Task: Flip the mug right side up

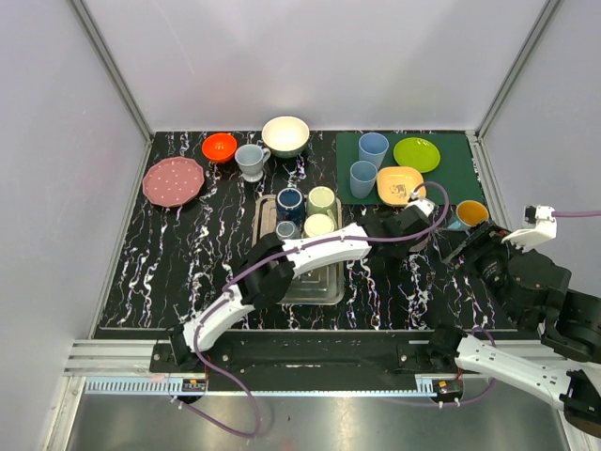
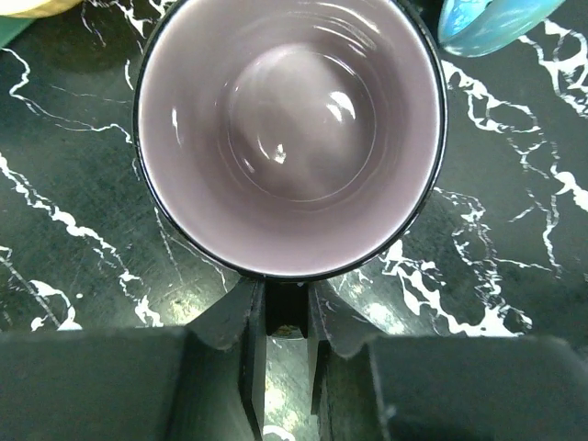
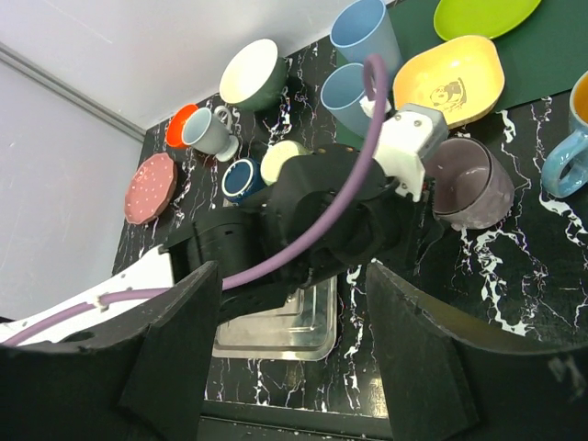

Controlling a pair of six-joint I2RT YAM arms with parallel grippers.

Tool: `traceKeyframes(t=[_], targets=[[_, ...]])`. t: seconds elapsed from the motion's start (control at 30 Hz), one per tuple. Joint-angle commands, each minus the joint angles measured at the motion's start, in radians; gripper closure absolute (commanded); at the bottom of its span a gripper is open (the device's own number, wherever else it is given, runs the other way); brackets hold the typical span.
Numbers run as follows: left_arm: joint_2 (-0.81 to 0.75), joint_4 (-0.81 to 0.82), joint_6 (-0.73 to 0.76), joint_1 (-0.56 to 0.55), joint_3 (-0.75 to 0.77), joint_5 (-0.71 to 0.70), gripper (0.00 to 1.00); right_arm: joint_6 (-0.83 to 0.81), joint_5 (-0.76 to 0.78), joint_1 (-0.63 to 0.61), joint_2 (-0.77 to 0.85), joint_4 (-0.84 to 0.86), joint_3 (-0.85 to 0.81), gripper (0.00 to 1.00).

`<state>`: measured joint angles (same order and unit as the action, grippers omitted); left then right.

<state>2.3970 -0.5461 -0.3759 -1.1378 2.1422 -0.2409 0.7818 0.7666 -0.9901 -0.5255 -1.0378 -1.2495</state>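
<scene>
Mug (image 3: 469, 184): mauve, glossy, located on the black marbled table (image 1: 188, 263) right of centre, just near of the yellow dish (image 1: 399, 183) and left of the blue cup with orange interior (image 1: 470, 214). In the right wrist view it is tilted, with its mouth turned toward the left arm. In the left wrist view the mouth faces the camera squarely and the pale interior fills the upper frame. In the top view the arm covers most of the mug.

Left gripper (image 2: 283, 349): reaches across the table to the mug. The jaws are drawn close together at the near rim, clamped on a dark part of the mug. Whether that part is the handle cannot be confirmed.

Right gripper (image 3: 294, 367): positioned right of and near to the mug, well apart from it. The jaws are spread wide and hold nothing.

Surrounding items:
- Metal tray (image 1: 324, 282), centre. It holds a dark blue cup (image 1: 289, 202), a pale green cup (image 1: 321, 199) and a cream cup (image 1: 319, 225) at its far end.
- Green mat (image 1: 451, 178), far right. It carries two light blue tumblers (image 1: 373, 147) and a lime plate (image 1: 416, 153); the yellow dish overlaps its near edge.
- Far left: pink plate (image 1: 173, 180), orange bowl (image 1: 219, 147), grey mug (image 1: 251, 160), white bowl (image 1: 285, 134).
</scene>
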Motion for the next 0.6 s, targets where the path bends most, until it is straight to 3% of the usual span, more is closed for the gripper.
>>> traceKeyframes(t=[0.0, 0.13, 0.23, 0.37, 0.57], targets=[[0.025, 0.054, 0.022, 0.007, 0.113, -0.017, 1.0, 0.005, -0.021, -0.004, 0.016, 0.03, 0.007, 0.31], [0.047, 0.057, 0.025, 0.007, 0.142, -0.017, 1.0, 0.007, -0.02, -0.004, 0.036, 0.024, 0.016, 0.31], [0.044, 0.071, 0.028, 0.009, 0.148, -0.012, 0.9, 0.011, -0.015, -0.004, 0.045, 0.013, 0.019, 0.31], [0.022, 0.09, 0.028, 0.009, 0.131, -0.014, 0.65, 0.017, -0.01, -0.004, 0.048, 0.004, 0.021, 0.31], [-0.045, 0.143, 0.022, 0.007, 0.042, -0.02, 0.5, 0.03, -0.007, -0.004, 0.048, -0.001, 0.027, 0.31]])
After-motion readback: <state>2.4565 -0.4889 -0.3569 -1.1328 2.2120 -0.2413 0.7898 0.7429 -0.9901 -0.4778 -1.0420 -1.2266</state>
